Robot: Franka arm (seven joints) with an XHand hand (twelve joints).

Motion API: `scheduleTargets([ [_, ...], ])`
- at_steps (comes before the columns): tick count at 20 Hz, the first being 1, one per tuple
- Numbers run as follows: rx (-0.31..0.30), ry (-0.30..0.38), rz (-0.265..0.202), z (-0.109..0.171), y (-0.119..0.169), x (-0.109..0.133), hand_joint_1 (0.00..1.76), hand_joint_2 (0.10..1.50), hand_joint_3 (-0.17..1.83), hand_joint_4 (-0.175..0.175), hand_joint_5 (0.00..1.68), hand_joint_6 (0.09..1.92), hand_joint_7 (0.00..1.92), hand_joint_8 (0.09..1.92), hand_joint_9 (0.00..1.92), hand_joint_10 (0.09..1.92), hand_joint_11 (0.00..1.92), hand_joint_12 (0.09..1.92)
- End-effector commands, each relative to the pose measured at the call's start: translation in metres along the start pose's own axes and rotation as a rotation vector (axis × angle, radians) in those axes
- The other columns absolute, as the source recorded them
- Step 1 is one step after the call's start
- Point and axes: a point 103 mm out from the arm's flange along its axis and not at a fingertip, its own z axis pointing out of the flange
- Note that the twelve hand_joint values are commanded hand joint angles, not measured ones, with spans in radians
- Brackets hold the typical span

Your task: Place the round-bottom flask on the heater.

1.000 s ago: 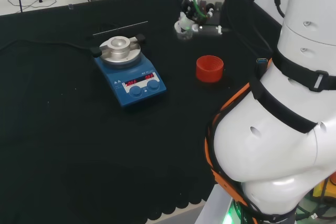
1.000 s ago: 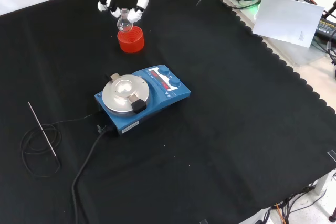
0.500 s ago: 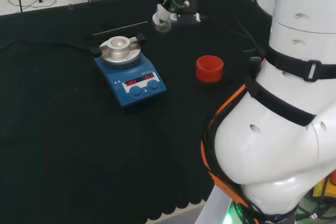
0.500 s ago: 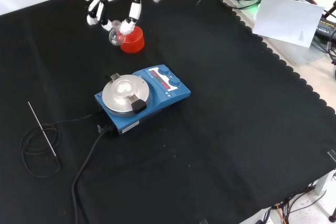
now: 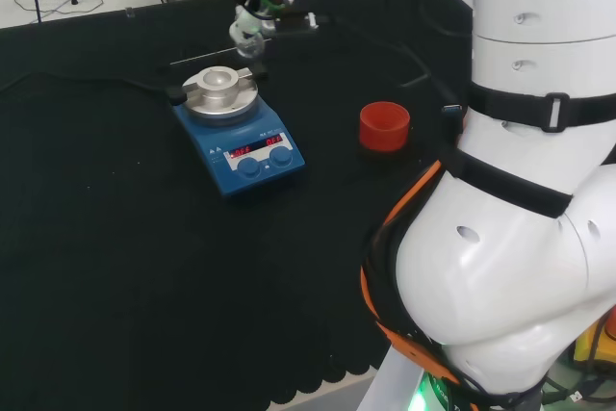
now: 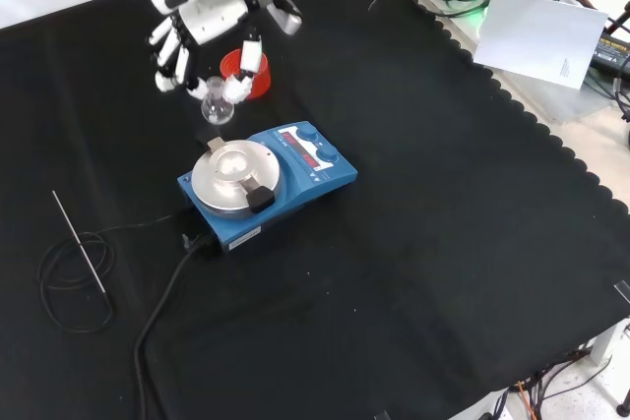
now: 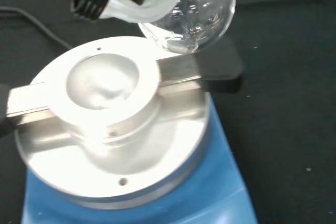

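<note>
- Fingers of the hand (image 6: 202,22), at the upper left of the front view, curl down round the neck of the round-bottom flask (image 6: 217,106) and pinch it, so the clear bulb hangs below them.
- Held by the neck like that, the bulb is free underneath, which I judge suits lowering it into a seat.
- Its place is in the air, just above and beyond the far edge of the heater (image 6: 266,184); in the wrist view the bulb (image 7: 197,11) sits off to one side of the heater's metal bowl (image 7: 102,80), not yet over it.
- That rounded hollow in the silver block looks made to cradle the flask's bottom, so the flask likely needs bringing over it before going down.
- A red ribbed stand (image 6: 248,73) sits just behind the hand in the front view, at centre right in the head view (image 5: 384,126).
- Black handles (image 7: 220,66) jut from the block's sides; one lies right under the bulb and could be struck.
- At the front view's lower left, a thin rod (image 6: 79,243) and the coiled cable (image 6: 74,292) overlap.
</note>
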Motion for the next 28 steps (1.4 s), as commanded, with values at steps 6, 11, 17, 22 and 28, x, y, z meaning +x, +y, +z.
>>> scheduleTargets([
  [6,0.051,-0.029,-0.059,0.016,0.013,0.039,1.05,0.7,0.83,0.155,1.02,1.19,0.43,0.59,0.62,0.58,0.26,1.33],
  [11,0.061,-0.034,-0.053,0.021,0.015,0.039,1.05,0.7,0.83,0.156,1.02,1.19,0.43,0.59,0.62,0.58,0.26,1.33],
  [17,0.074,-0.039,-0.055,0.028,0.017,0.042,1.05,0.7,0.83,0.158,1.02,1.19,0.43,0.59,0.62,0.58,0.26,1.33],
  [22,0.082,-0.044,-0.059,0.033,0.02,0.048,1.05,0.7,0.83,0.16,1.02,1.19,0.43,0.59,0.62,0.58,0.26,1.33],
  [28,0.091,-0.05,-0.058,0.036,0.025,0.048,1.05,0.7,0.84,0.161,1.02,1.19,0.43,0.59,0.62,0.58,0.26,1.33],
])
